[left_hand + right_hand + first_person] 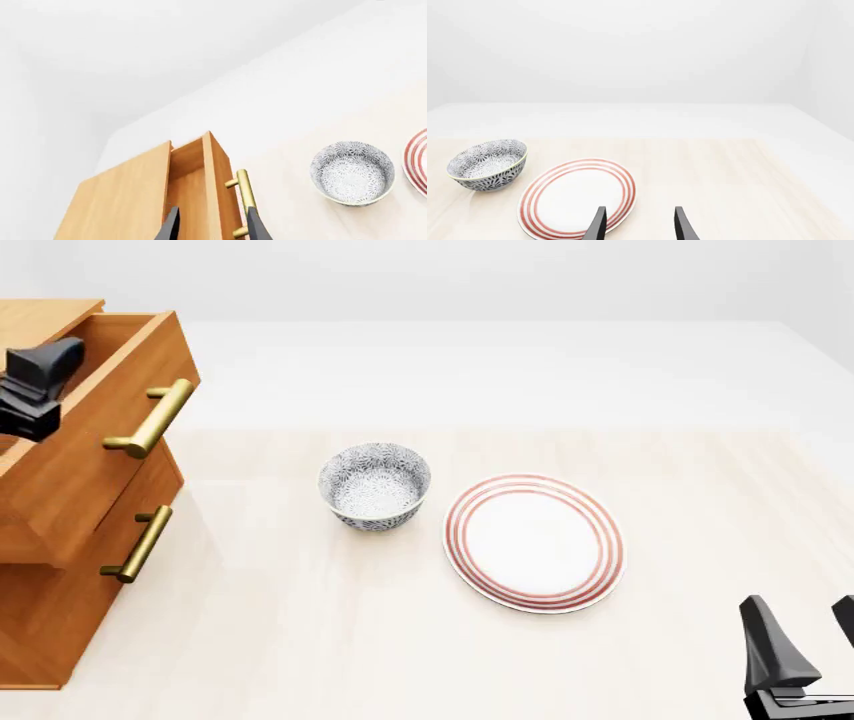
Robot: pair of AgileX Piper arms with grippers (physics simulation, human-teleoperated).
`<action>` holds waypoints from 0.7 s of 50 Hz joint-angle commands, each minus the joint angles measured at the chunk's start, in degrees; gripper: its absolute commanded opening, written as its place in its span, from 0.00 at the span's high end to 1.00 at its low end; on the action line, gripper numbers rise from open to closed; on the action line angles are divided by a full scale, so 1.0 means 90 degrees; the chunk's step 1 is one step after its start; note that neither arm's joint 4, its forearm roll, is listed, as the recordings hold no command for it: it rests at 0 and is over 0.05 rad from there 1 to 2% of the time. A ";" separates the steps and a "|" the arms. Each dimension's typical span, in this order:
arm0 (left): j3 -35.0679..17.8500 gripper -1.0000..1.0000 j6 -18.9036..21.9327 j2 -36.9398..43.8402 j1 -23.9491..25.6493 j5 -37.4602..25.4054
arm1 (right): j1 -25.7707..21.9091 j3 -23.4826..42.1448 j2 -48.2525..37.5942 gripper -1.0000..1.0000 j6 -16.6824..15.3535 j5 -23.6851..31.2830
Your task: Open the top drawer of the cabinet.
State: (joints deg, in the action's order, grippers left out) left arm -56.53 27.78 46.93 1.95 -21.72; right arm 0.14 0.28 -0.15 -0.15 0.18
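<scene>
The orange-brown cabinet [47, 635] stands at the table's left edge. Its top drawer [96, 455] is pulled partway out, showing plain wood inside [187, 186]. My left gripper [32, 392] hangs over the drawer's front edge. In the left wrist view the left gripper [212, 230] is open, its fingers straddling the drawer's front panel [217, 180], with the brass bar handle [245, 192] beside the outer finger. My right gripper [805, 642] is open and holds nothing at the near right corner, far from the cabinet.
A patterned blue-white bowl [375, 486] sits mid-table, with a red-ringed white plate [535, 540] to its right. The second drawer's brass handle [138, 543] shows below the top one. In the right wrist view the plate [577, 197] lies just ahead of the fingers.
</scene>
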 commanded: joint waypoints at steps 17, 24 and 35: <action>-0.1585 0.00 -0.1666 0.1132 -0.0112 -0.2082 | 0.0001 0.0000 0.0000 0.00 0.0001 0.0000; -0.2023 0.00 -0.1712 0.1463 -0.0085 -0.2523 | 0.0000 0.0000 0.0000 0.00 0.0001 0.0000; -0.2335 0.00 -0.2189 0.1907 -0.0035 -0.2900 | 0.0001 0.0000 0.0000 0.00 -0.0001 0.0000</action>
State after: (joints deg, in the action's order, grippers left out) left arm -74.42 11.59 60.77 1.36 -44.13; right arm 0.14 0.28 -0.15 -0.15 0.18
